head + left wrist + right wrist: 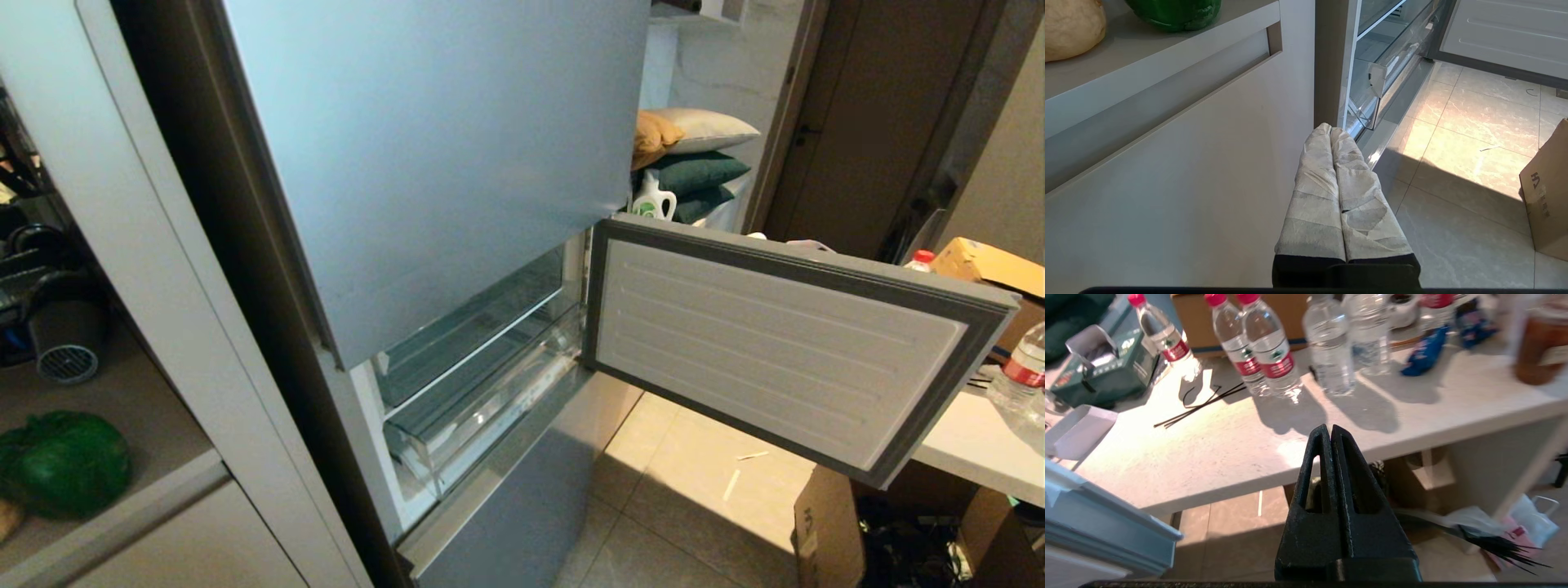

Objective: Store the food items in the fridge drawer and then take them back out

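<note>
The dark green bell pepper [65, 461] and the tan potato [6, 518] lie on a beige cabinet shelf [122, 392] left of the silver fridge. The left wrist view shows the pepper [1175, 14] and potato [1069, 28] above my left gripper [1331, 128]. That gripper is shut, empty and wrapped in white tape, low beside the cabinet front. The clear fridge drawer [482, 416] sits in the open lower compartment, also seen as the drawer [1392, 61] ahead of the left gripper. My black right gripper [1329, 428] is shut on nothing, facing a white table edge.
The lower fridge door [784, 343] stands swung out to the right. Beyond it, a white table [1249, 449] carries several water bottles [1269, 355], a green box [1106, 371] and black cable ties. A cardboard box [1547, 188] stands on the tiled floor.
</note>
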Available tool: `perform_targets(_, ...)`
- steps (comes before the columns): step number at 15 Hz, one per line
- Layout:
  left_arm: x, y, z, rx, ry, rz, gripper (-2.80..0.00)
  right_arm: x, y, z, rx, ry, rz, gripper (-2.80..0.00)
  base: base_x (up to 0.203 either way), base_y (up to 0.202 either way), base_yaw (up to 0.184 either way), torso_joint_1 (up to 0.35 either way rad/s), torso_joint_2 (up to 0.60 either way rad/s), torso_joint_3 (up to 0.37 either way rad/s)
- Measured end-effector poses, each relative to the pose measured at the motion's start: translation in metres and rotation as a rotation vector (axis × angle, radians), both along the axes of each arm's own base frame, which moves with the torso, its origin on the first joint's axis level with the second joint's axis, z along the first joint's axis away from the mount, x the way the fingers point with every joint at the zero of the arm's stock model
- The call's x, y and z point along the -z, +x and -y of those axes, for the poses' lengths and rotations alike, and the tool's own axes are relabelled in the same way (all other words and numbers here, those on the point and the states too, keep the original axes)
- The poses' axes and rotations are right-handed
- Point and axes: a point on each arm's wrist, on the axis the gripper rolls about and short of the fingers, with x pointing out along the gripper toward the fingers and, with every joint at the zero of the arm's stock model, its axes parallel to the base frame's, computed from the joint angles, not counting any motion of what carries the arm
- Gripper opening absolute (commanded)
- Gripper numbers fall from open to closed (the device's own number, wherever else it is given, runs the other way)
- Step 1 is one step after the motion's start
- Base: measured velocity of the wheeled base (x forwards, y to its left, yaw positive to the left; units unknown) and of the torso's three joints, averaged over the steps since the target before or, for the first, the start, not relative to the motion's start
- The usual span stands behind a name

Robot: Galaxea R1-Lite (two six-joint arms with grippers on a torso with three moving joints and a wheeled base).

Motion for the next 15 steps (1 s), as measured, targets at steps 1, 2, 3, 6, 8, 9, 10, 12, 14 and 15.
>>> perform_targets(1,0.0,0.0,0.0,0.0,0.0,0.0,-2.8,0.002,0.016,0.001,-0.005,-0.001,-0.007,-2.8,0.0,0.0,0.0,0.0,0.0,0.0)
perform_targets(2,0.0,0.0,0.0,0.0,0.0,0.0,-2.8,0.003,0.032,0.002,-0.015,-0.006,-0.011,-2.8,0.0,0.0,0.0,0.0,0.0,0.0)
perform_targets(3,0.0,0.0,0.0,0.0,0.0,0.0,-2.8,0.003,0.049,0.001,-0.029,-0.014,-0.014,-2.8,0.0,0.0,0.0,0.0,0.0,0.0)
perform_targets(6,0.0,0.0,0.0,0.0,0.0,0.0,-2.8,0.0,0.095,-0.006,-0.125,-0.047,-0.004,-2.8,0.0,0.0,0.0,0.0,0.0,0.0)
perform_targets(8,0.0,0.0,0.0,0.0,0.0,0.0,-2.8,-0.001,0.123,-0.017,-0.202,-0.061,-0.001,-2.8,0.0,0.0,0.0,0.0,0.0,0.0)
perform_targets(9,0.0,0.0,0.0,0.0,0.0,0.0,-2.8,-0.002,0.137,-0.024,-0.242,-0.065,0.0,-2.8,0.0,0.0,0.0,0.0,0.0,0.0)
perform_targets(10,0.0,0.0,0.0,0.0,0.0,0.0,-2.8,-0.002,0.149,-0.033,-0.279,-0.068,0.0,-2.8,0.0,0.0,0.0,0.0,0.0,0.0)
perform_targets(12,0.0,0.0,0.0,0.0,0.0,0.0,-2.8,-0.004,0.171,-0.047,-0.306,-0.081,-0.001,-2.8,0.0,0.0,0.0,0.0,0.0,0.0)
perform_targets(14,0.0,0.0,0.0,0.0,0.0,0.0,-2.8,-0.006,0.191,-0.055,-0.296,-0.101,-0.001,-2.8,0.0,0.0,0.0,0.0,0.0,0.0)
perform_targets(15,0.0,0.0,0.0,0.0,0.0,0.0,-2.8,-0.006,0.199,-0.056,-0.305,-0.113,0.001,-2.8,0.0,0.0,0.0,0.0,0.0,0.0)
